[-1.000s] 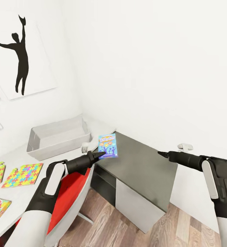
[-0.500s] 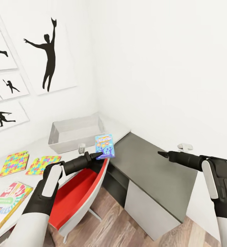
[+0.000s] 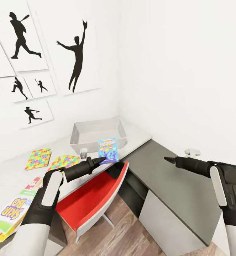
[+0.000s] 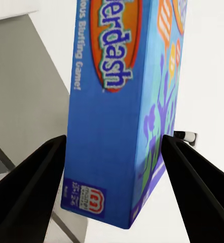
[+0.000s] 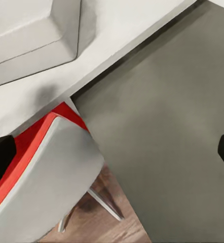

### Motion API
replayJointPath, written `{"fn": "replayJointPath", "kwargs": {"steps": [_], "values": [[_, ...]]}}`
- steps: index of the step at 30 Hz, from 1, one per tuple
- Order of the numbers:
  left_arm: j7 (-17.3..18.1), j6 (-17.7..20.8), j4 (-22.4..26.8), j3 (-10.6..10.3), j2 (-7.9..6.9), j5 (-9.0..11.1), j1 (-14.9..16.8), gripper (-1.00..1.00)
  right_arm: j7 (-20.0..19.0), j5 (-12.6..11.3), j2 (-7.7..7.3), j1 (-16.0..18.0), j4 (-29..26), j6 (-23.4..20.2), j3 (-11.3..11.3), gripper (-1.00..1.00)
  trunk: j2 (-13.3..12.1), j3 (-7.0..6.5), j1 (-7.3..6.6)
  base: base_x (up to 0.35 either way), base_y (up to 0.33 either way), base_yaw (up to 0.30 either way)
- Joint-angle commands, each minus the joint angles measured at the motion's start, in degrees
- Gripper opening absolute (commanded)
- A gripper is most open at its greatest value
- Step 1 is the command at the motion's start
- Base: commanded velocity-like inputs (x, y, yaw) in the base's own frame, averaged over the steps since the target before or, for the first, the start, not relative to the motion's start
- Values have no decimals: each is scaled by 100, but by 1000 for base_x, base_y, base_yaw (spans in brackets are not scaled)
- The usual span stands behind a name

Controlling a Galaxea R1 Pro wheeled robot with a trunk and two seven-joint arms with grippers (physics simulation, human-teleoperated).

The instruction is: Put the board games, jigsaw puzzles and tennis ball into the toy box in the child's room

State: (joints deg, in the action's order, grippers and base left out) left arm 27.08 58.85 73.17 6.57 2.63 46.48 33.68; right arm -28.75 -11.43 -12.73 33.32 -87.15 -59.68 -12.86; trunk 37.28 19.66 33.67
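Observation:
My left gripper (image 3: 103, 159) is shut on the small blue board game (image 3: 108, 149), holding it upright just in front of the toy box (image 3: 83, 139). Both fingers (image 4: 38, 187) press the blue box's (image 4: 117, 111) sides. The grey toy box stands on the pale table (image 3: 14, 174) near the corner, with nothing showing inside. Two jigsaw puzzles (image 3: 38, 158) (image 3: 63, 161) lie flat to its left. The Skip-Bo board game (image 3: 11, 212) lies at the table's near edge. My right gripper (image 3: 168, 160) hovers open over the dark cabinet (image 5: 168, 136). The tennis ball and bed are out of view.
A red chair with a grey shell (image 3: 93, 197) is tucked under the table below my left arm. Small white objects in view are parts of my wrists. The dark cabinet top (image 3: 167, 177) is lower than the table. Posters (image 3: 75, 53) cover the wall.
The camera has swung left, bringing in more posters and the Skip-Bo box. My left gripper still holds the blue box, which is now closer to the toy box's front wall.

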Motion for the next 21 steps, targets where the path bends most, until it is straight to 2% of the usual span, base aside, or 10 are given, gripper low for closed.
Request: {"fn": "replayJointPath", "kwargs": {"steps": [1, 10, 21], "values": [[43, 39, 5, 16, 8, -1, 6, -100, -17, -9, -2, 4, -4, -32, -9, 100, 7, 8, 1, 0, 0, 294], [36, 31, 31, -16, 16, -13, -1, -100, -17, -9, -2, 3, -4, -32, -16, 100, 7, 8, 1, 140, 87, 276], [35, 30, 32, -32, 23, -23, -1, -100, -17, -9, -6, 1, -4, -32, -22, 100, 7, 8, 1, 273, 145, 62]]}}
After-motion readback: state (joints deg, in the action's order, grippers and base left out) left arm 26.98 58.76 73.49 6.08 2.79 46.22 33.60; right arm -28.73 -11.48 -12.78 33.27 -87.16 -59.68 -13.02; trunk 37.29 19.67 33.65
